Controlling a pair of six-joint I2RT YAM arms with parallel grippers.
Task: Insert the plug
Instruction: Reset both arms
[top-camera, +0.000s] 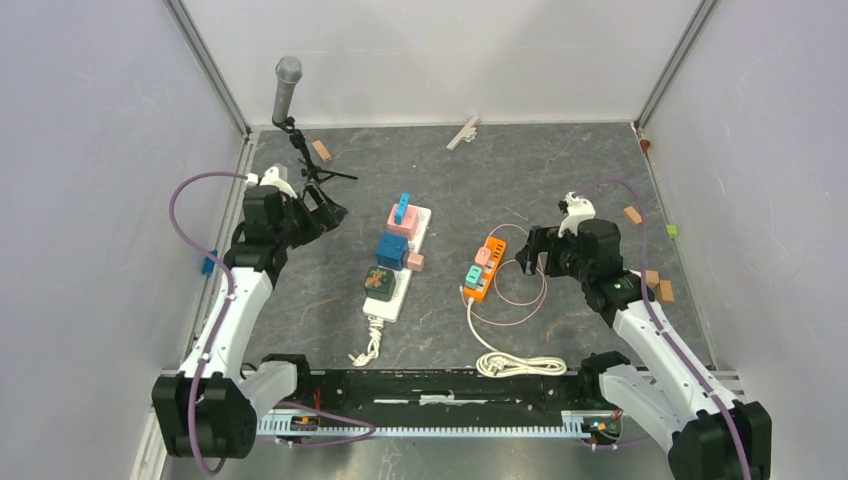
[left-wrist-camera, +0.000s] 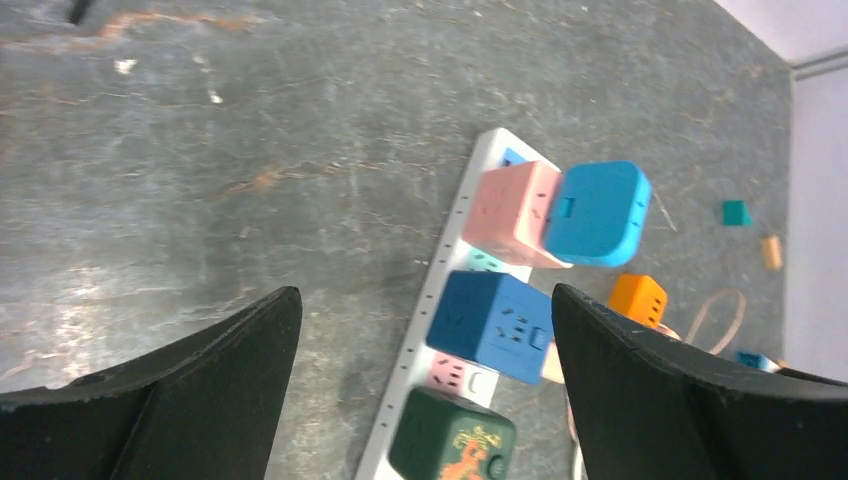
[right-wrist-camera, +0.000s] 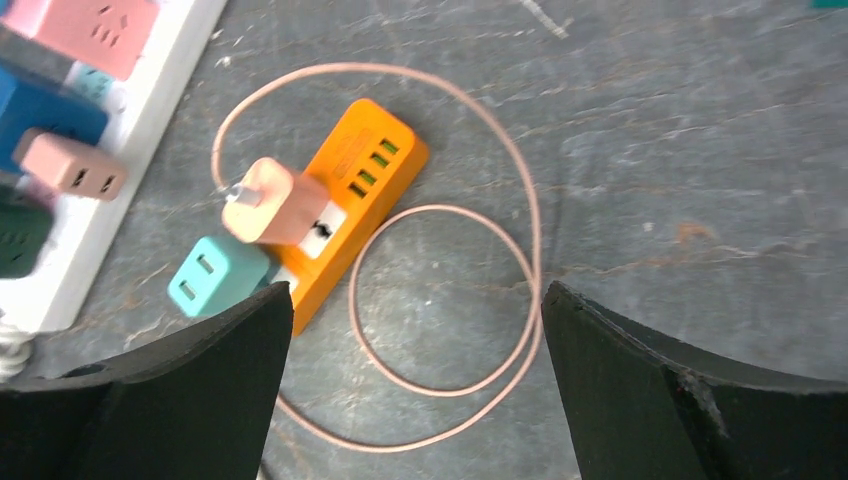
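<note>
Left gripper (left-wrist-camera: 425, 295), jaws wide and empty, hovers near the light-blue plug (left-wrist-camera: 597, 212) standing on a pink adapter (left-wrist-camera: 505, 210) at the far end of the white power strip (left-wrist-camera: 413, 345); any further push should go straight down; right gripper (right-wrist-camera: 416, 290), also open, hangs by the orange strip (right-wrist-camera: 365, 180)

The left arm (top-camera: 232, 300) rises from its base at the near-left corner of the table (top-camera: 560, 170) and runs along the left edge. Its wrist turns inward, so the left gripper (top-camera: 328, 216) points toward the table's middle with its jaws spread wide and nothing between them. The right arm (top-camera: 655, 335) reaches up from the near-right corner, and the right gripper (top-camera: 532, 252) faces left above the surface, its jaws likewise wide apart and empty.
</note>
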